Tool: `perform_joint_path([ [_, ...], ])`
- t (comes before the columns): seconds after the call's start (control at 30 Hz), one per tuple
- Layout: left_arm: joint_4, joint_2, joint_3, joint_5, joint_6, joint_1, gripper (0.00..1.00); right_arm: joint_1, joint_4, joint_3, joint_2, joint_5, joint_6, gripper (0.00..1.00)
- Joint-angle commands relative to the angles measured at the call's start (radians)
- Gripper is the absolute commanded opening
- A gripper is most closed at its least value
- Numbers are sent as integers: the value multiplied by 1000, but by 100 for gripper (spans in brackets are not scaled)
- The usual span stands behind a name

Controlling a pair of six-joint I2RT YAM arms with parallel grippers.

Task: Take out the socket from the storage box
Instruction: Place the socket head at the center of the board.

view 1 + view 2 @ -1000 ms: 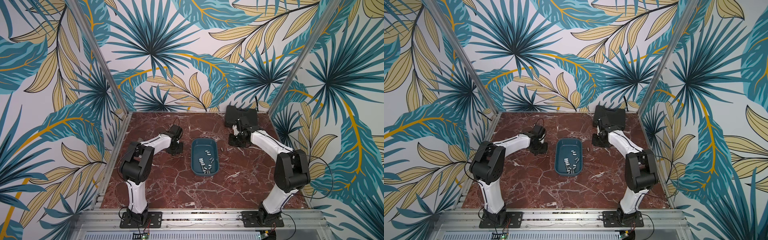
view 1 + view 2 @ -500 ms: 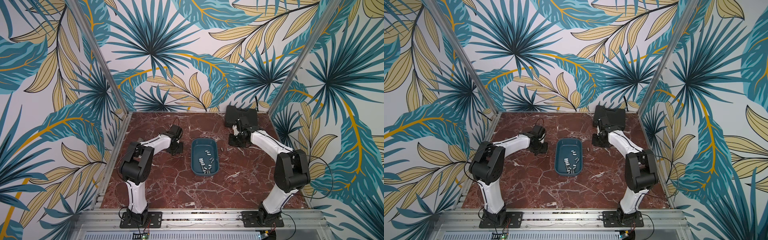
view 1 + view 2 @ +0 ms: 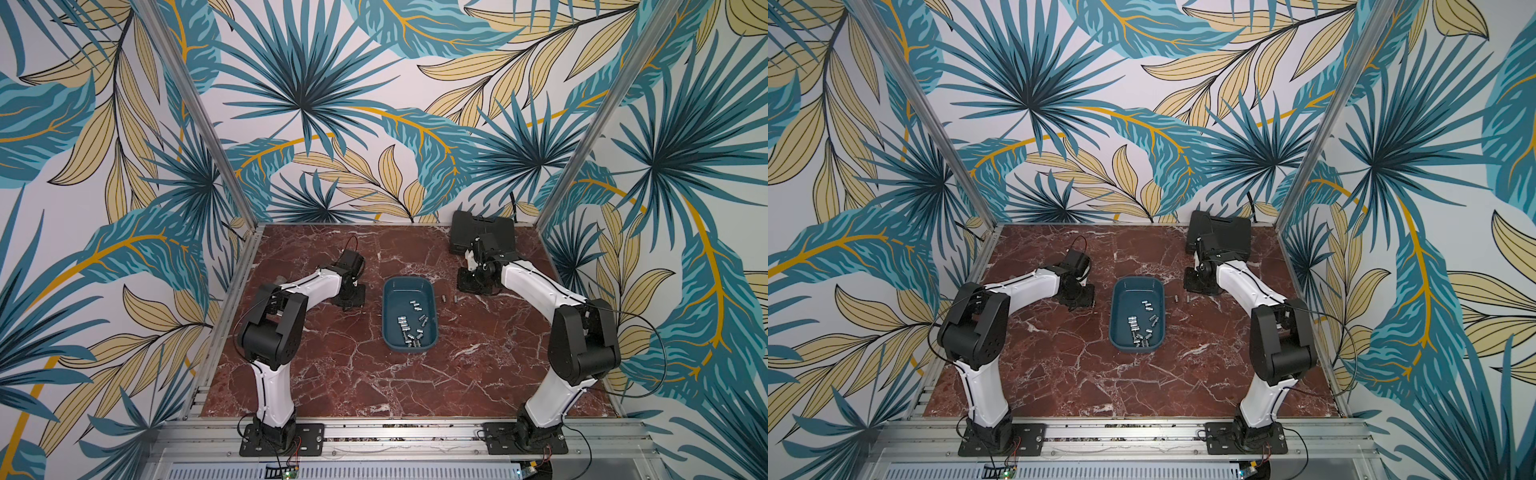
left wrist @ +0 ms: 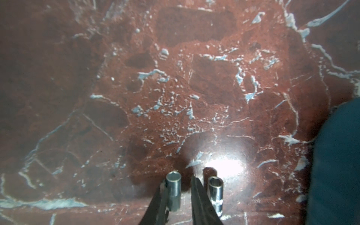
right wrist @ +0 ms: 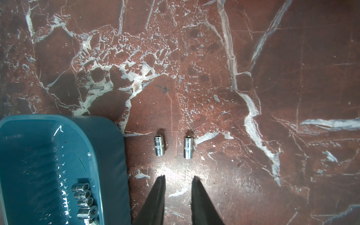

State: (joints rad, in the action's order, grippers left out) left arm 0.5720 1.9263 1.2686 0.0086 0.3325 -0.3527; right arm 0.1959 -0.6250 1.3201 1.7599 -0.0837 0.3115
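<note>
The teal storage box [image 3: 409,281] [image 3: 1138,281] sits mid-table with several chrome sockets [image 3: 409,332] [image 3: 1140,330] inside. My left gripper [image 4: 178,180] [image 3: 351,301] is low over the table to the left of the box. Its jaws stand slightly open around one socket [image 4: 173,191], which leans on one finger and is clear of the other. A second socket [image 4: 215,192] lies just outside the jaws. My right gripper [image 5: 178,176] [image 3: 471,286] hangs open and empty on the box's right. Two more sockets [image 5: 159,146] [image 5: 188,147] rest on the table beyond its fingertips.
A black tool case [image 3: 482,228] [image 3: 1221,232] lies at the back right, behind my right arm. The box's outer wall [image 5: 109,155] is close beside my right gripper and also shows as the box edge [image 4: 339,165] in the left wrist view. The floor is red marble.
Neither arm has visibly shifted in the top views. The left jaws have parted a little and let go of the socket between them.
</note>
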Motion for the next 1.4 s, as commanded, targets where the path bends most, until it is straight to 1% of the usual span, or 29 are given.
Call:
perform_joint_path([
  [0.0,29,-55,-31,-20,-2,9,26,-4,-4,-18,-22,-7,12,26],
  [0.27,42,-79,-26,-25,-11,9,26,-4,-4,-18,-24,-10,14,26],
  [0.7,42,-76,-30,-23,-10,9,26,-4,-7,-18,-27,-10,12,26],
  [1.03,28,-77,-37,-1,-5,8,26,-4,-8,-21,-27,-12,12,26],
  [1.37,29,-79,-45,-7,-2,9,26,-5,-7,-19,-30,-20,8,26],
])
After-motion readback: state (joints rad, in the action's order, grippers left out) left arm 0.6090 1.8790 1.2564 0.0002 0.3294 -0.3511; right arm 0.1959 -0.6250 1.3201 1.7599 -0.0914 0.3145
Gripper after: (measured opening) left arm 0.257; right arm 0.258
